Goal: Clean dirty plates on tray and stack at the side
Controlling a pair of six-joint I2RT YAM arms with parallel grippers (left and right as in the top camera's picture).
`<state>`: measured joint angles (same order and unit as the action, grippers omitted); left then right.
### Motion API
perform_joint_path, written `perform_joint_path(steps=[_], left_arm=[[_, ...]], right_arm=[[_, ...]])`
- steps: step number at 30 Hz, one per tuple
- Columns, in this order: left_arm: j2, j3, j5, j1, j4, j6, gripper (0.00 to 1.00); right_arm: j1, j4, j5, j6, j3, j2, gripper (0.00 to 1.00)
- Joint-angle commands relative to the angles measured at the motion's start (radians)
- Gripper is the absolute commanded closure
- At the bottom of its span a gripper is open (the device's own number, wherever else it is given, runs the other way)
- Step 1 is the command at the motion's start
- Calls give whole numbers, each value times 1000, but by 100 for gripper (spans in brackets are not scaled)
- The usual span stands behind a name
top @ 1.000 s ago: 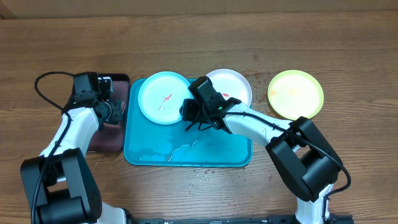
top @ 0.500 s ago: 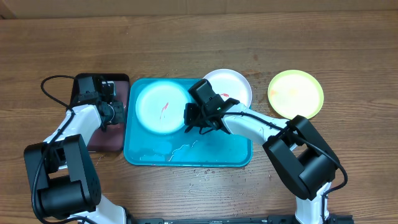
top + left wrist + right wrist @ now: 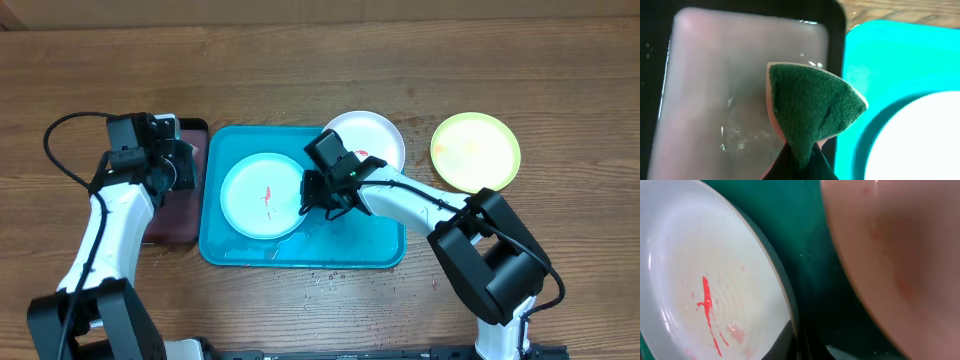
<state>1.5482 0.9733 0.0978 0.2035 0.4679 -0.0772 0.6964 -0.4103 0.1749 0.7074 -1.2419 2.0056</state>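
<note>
The right hand (image 3: 306, 196) has clamped the light blue plate (image 3: 255, 200) by its rim and dragged it down the tray (image 3: 372, 242); the left hand (image 3: 799, 161) has closed on the sponge (image 3: 812, 107).

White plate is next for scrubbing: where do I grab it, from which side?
Pinch the white plate by its thin rim at the far-right edge, coming from the table side. That edge seems to jut past the tray corner, so a finger could slip under; the near-left edge is hidden by the arm of the right gripper, shut on the blue plate.

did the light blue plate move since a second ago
Yes. The light blue plate slid from the tray's far rim toward its middle, nearer the robot.
</note>
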Motion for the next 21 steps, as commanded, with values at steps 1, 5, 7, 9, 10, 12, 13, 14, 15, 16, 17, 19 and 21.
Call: perform_joint_path(steps=[1,5,7,9,10,12,13,14,15,16,17,19,21], left_arm=[[-18,11,40,-1,3,13,96],[-23,11,18,0,-19,40,96],[-40,11,21,2,-37,60,96],[-61,11,49,10,-48,80,96],[-73,11,82,19,-50,81,96],[-93,11,168,44,-48,80,96],[-102,11,230,63,-45,75,96],[-106,11,297,85,-41,58,96],[-108,11,358,105,-34,43,96],[-108,11,410,127,-26,31,96],[-107,11,484,166,-6,6,96],[-107,11,568,212,19,-46,96],[-107,11,653,259,47,-98,96]], right_arm=[[7,4,-37,-4,-9,-40,94],[8,4,-45,-5,-9,-40,94],[7,4,-50,-8,-9,-40,94],[8,5,-56,-8,-9,-40,94],[7,5,-56,-8,-9,-40,94],[8,5,-60,-8,-9,-40,94],[8,5,-62,-8,-9,-40,94],[8,5,-63,-8,-9,-40,94],[8,6,-63,-8,-9,-40,94],[8,7,-63,-8,-9,-40,94],[8,8,-63,-8,-9,-40,94],[8,8,-63,-8,-9,-40,94],[8,8,-62,-8,-9,-40,94]])
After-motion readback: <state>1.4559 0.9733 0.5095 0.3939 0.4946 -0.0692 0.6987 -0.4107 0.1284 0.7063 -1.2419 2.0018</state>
